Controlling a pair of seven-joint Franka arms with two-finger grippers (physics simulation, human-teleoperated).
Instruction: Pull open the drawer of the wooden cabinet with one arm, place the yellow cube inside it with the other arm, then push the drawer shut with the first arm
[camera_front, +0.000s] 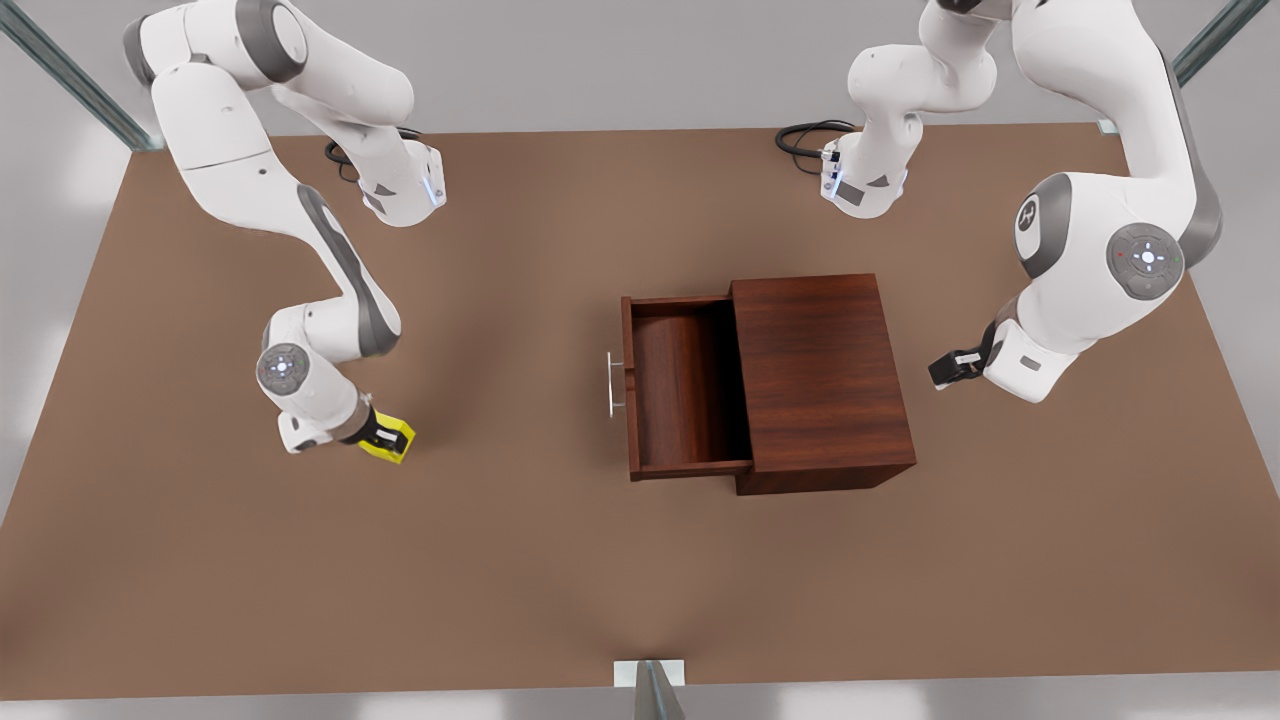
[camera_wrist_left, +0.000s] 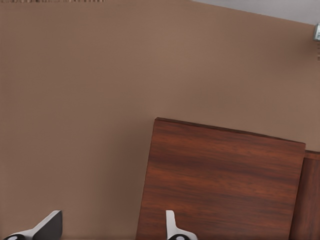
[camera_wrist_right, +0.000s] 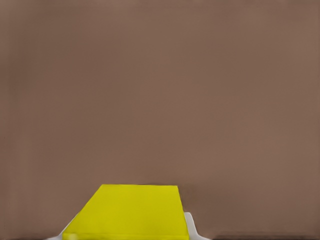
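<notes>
Drawer (camera_front: 690, 390): open, empty. Right gripper (camera_front: 392, 437): clamped on the yellow cube (camera_front: 390, 440); you carry it over the tray next. Left gripper (camera_front: 942, 372): waiting beside the wooden cabinet (camera_front: 820, 380), fingers (camera_wrist_left: 172, 227) spread, empty.

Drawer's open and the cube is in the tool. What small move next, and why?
Probably lift the right tool with the yellow cube and carry it toward the open drawer: the drawer tray lies bare, and the left tool waits open, behind the wooden cabinet.

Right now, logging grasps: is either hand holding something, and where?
The right hand grips the yellow cube by opposite sides; the left hand holds nothing.
</notes>
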